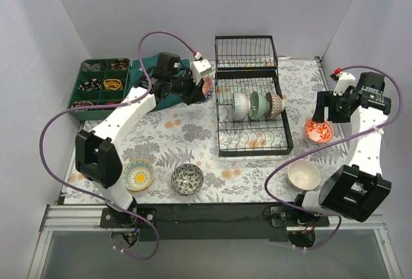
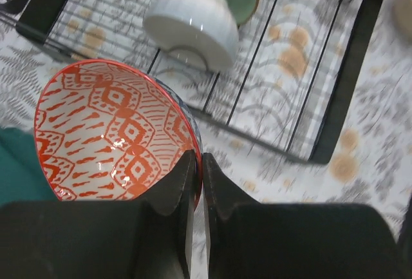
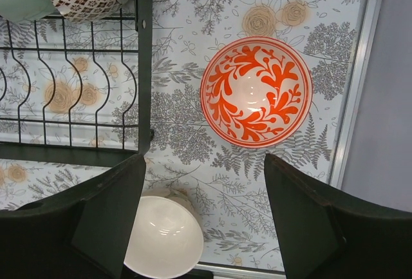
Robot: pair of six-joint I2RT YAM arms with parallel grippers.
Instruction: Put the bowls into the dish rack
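My left gripper [image 2: 198, 163] is shut on the rim of a red-patterned bowl [image 2: 109, 131] and holds it just left of the black wire dish rack [image 1: 252, 142]. In the top view the left gripper [image 1: 201, 86] hovers by the rack's left side. Three bowls stand in the rack: white [image 1: 241, 105], pale green [image 1: 258, 105], brown-patterned [image 1: 275, 104]. My right gripper [image 1: 328, 113] is open and empty above the red-orange bowl [image 1: 318, 130], which also shows in the right wrist view [image 3: 255, 91]. A cream bowl [image 1: 303, 175], a yellow-sun bowl [image 1: 138, 174] and a black-white bowl [image 1: 187, 178] sit on the mat.
A green compartment tray [image 1: 103, 80] with small items stands at the back left. The rack's smaller wire basket section [image 1: 246, 53] stands behind it. The table's right metal edge [image 3: 357, 79] runs close to the red-orange bowl.
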